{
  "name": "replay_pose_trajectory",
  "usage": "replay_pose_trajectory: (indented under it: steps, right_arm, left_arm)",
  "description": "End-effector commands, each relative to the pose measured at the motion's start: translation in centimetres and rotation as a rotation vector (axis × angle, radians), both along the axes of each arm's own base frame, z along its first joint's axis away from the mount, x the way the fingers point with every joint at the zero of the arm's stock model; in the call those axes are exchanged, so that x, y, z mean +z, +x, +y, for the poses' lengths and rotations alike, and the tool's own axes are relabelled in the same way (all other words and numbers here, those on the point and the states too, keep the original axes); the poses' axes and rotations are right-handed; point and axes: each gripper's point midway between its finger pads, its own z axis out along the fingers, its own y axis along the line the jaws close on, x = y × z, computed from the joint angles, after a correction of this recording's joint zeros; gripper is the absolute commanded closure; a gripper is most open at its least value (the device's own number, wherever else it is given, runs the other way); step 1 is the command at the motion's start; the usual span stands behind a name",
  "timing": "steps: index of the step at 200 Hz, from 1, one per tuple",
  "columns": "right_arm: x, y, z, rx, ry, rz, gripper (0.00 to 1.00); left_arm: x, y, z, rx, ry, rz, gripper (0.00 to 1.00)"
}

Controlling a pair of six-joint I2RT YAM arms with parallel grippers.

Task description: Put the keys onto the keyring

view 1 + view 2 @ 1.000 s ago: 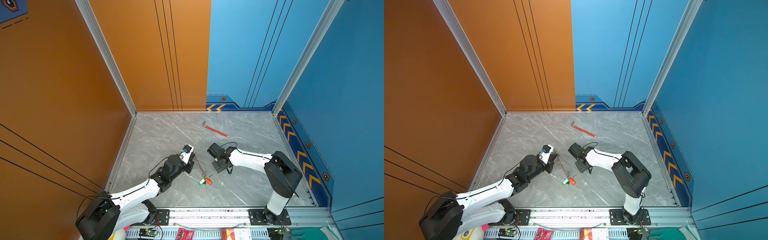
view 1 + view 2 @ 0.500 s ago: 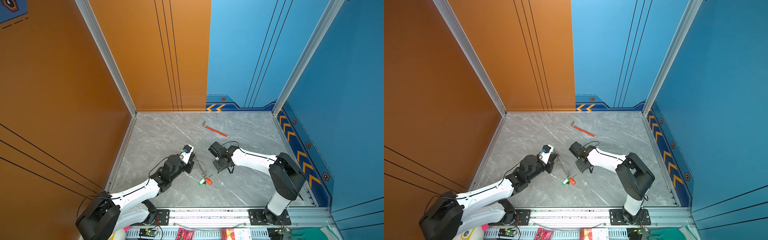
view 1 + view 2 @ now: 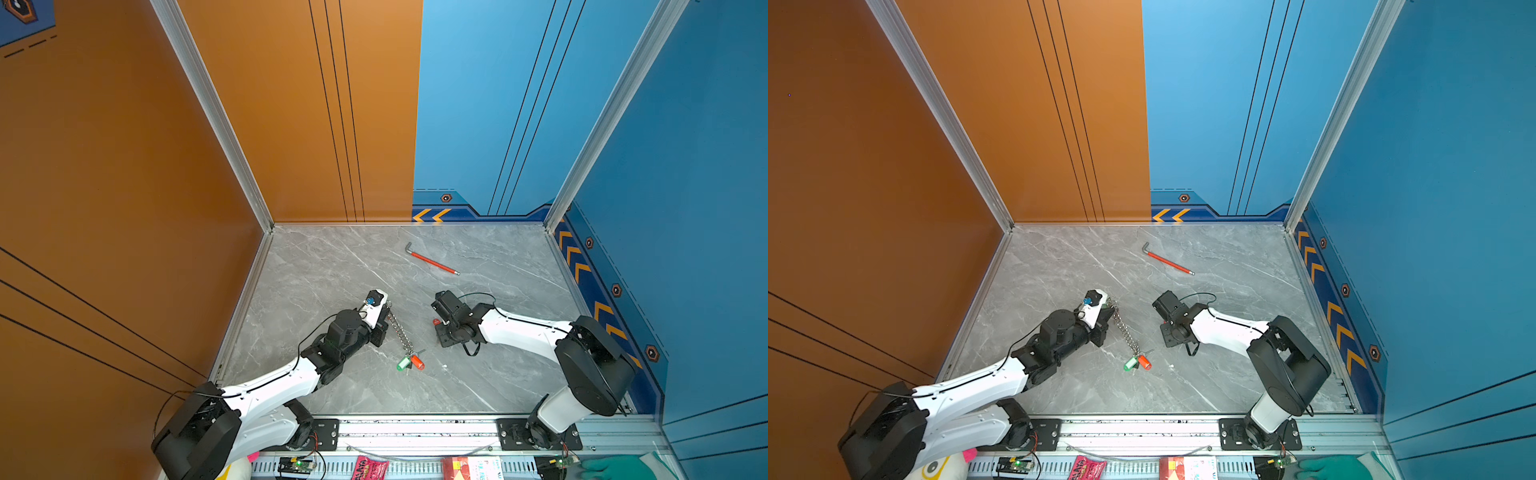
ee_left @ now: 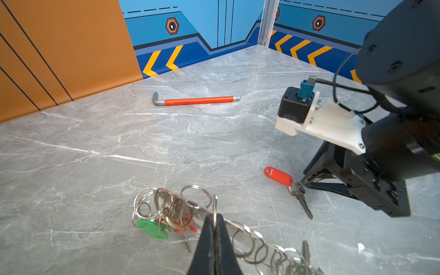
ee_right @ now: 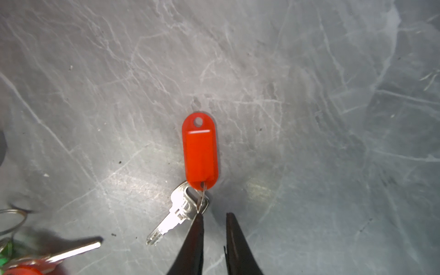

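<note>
Green tag [image 5: 3,253] cut off at edge; chain [image 4: 273,252] runs off frame.

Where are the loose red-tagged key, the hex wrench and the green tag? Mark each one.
red-tagged key [image 5: 200,152], right wrist view, middle of its plastic tag.
hex wrench [image 4: 198,101], left wrist view, middle of its red sleeve.
green tag [image 4: 152,228], left wrist view, centre of the tag's face.

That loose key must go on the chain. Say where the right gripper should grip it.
I'd pinch the small split ring joining the red-tagged key to its tag, from above: it stands on edge, while key and tag lie flat.
</note>
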Motion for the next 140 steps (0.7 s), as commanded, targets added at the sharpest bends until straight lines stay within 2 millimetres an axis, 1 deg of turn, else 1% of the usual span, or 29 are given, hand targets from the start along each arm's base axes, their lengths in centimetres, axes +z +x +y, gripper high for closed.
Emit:
replay_pose_trajectory:
  steps: [1, 28, 64, 81, 103, 121, 140]
  right_arm:
    - [1.4, 0.7, 0.4, -0.032, 0.059, -0.048, 0.81]
    - [2.1, 1.4, -0.1, -0.031, 0.052, -0.059, 0.82]
    - [0.9, 1.2, -1.2, -0.03, -0.026, -0.034, 0.84]
    - [0.7, 1.0, -1.2, -0.03, -0.029, -0.027, 0.82]
    - [0.2, 1.1, -0.8, -0.02, -0.02, -0.009, 0.81]
    - [-0.1, 1.0, 0.2, 0.004, -0.017, 0.002, 0.81]
    - [0.1, 1.3, 1.0, 0.017, -0.012, -0.004, 0.81]
  left_arm:
    - [0.3, 0.3, 0.1, 0.003, 0.001, -0.016, 1.0]
    - [0.3, 0.3, 0.0, 0.0, 0.002, -0.016, 1.0]
    - [0.4, 0.3, 0.1, 0.001, 0.001, -0.021, 1.0]
    - [0.4, 0.3, 0.1, 0.001, 0.001, -0.021, 1.0]
    - [0.4, 0.2, 0.0, -0.003, 0.0, -0.02, 1.0]
    - [0.4, 0.3, 0.0, -0.001, 0.002, -0.021, 1.0]
    - [0.3, 0.3, 0.1, 0.001, 0.003, -0.02, 1.0]
